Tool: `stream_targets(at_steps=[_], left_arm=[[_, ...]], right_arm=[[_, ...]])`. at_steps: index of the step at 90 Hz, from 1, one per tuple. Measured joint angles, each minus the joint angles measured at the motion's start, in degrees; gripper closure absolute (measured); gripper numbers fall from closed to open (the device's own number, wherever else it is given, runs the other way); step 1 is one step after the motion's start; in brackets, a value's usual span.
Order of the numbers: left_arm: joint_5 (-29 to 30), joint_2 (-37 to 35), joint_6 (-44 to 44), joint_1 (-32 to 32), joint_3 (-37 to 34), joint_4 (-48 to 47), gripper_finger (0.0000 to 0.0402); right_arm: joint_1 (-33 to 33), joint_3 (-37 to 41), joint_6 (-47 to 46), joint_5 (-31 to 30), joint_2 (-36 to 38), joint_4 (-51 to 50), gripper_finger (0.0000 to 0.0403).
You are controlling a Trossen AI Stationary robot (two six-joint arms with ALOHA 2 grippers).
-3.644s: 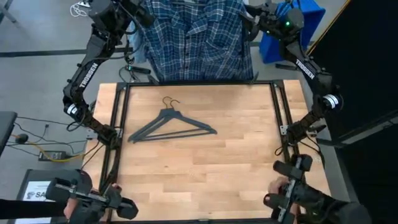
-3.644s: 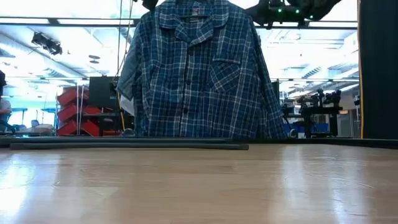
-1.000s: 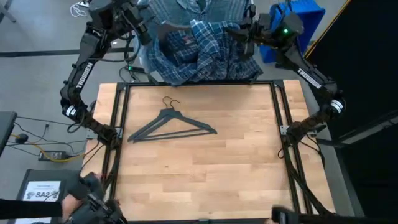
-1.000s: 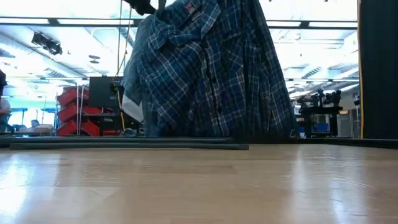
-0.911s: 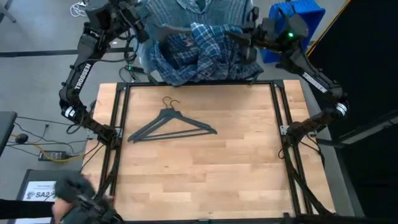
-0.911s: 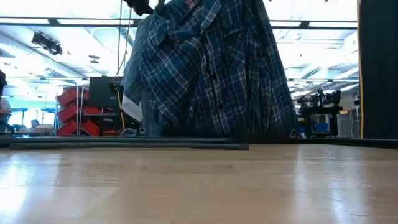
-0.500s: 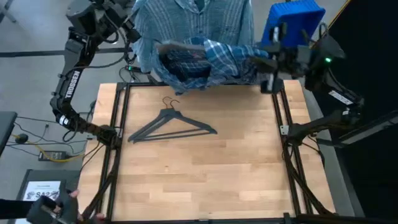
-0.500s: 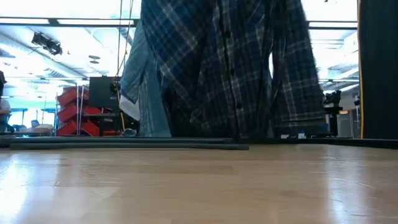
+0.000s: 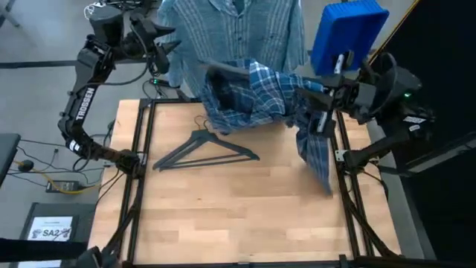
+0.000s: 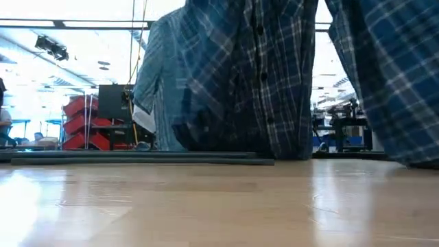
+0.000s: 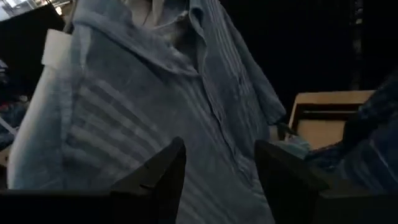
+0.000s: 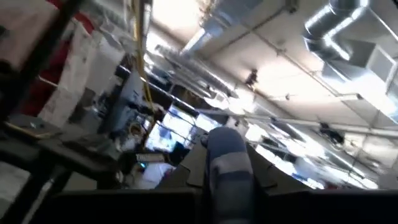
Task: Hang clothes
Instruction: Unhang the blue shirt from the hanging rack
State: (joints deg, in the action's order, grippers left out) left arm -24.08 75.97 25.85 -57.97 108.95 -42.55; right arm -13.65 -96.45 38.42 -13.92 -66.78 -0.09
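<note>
While the left gripper [image 9: 165, 41] is hanging past the far left corner of the tabletop [image 9: 238, 201] with its fingers spread and nothing between them, the right gripper [image 9: 321, 95] is reaching in over the far right edge, pinching the plaid shirt [image 9: 256, 93]. Seen from above, the left arm is rising from the left edge and bending back beyond the table, and the right arm is folding in from the right edge. The plaid shirt is bunching in soft folds over the far edge, one long panel drooping down along the right edge. Behind it the striped shirt [image 9: 230, 26] is hanging flat and wide beyond the far edge. Two thin dark hangers are lying stacked flat on the pale wood left of centre, and the near half of the tabletop is lying open. A blue bin [image 9: 348, 30] is sitting beyond the far right corner.

From table height, the plaid shirt [image 10: 254, 75] is hanging in heavy pleats along the far edge, a second fold [image 10: 391, 75] dropping at the right, its hem reaching down about to the wood. The striped shirt [image 10: 156, 89] is showing at its left.

In the left wrist view, the two dark fingers [image 11: 165, 174] are standing apart before the striped shirt [image 11: 124, 112], its collar and fine stripes clear.

The right wrist view is looking up at a ceiling with pipes, a dark rounded shape low in the middle; I cannot tell what it is.
</note>
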Motion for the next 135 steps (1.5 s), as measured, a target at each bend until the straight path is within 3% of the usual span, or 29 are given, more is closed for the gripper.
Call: stream_targets(at_steps=[18,28,39,47,57,87,104,135], left_arm=[[-1.9,-0.7,-1.1,1.2,0.0,-1.6,0.023],[-10.9,-0.7,-1.7,2.8,0.0,-4.7,0.023],[-23.0,-0.8,0.4,6.6,0.0,-9.5,0.023],[-26.7,-1.3,3.9,8.8,0.0,-13.2,0.023],[-26.6,-1.6,5.2,11.5,-0.1,-14.7,0.023],[-26.3,-1.4,1.9,18.7,-8.9,-3.1,0.023],[-17.7,-1.5,2.1,24.5,-11.1,2.8,0.023],[-17.1,-1.5,2.1,35.7,-11.9,8.3,0.0231]], right_arm=[[-12.8,-3.6,7.4,-3.6,-0.5,1.1,0.0389],[-17.4,-3.7,12.1,-12.5,-1.9,1.3,0.0389],[-18.2,-3.7,15.1,-20.7,-3.6,1.8,0.0389],[-18.2,-3.7,15.4,-24.2,-4.7,1.9,0.0389],[-18.1,-3.7,15.3,-25.5,-6.5,2.0,0.0389],[-18.1,-3.6,15.1,-30.0,-11.7,5.0,0.0389],[-18.6,-3.6,12.3,-30.4,-12.8,5.6,0.0389],[-18.8,-3.6,8.1,-31.5,-13.6,5.1,0.0389]])
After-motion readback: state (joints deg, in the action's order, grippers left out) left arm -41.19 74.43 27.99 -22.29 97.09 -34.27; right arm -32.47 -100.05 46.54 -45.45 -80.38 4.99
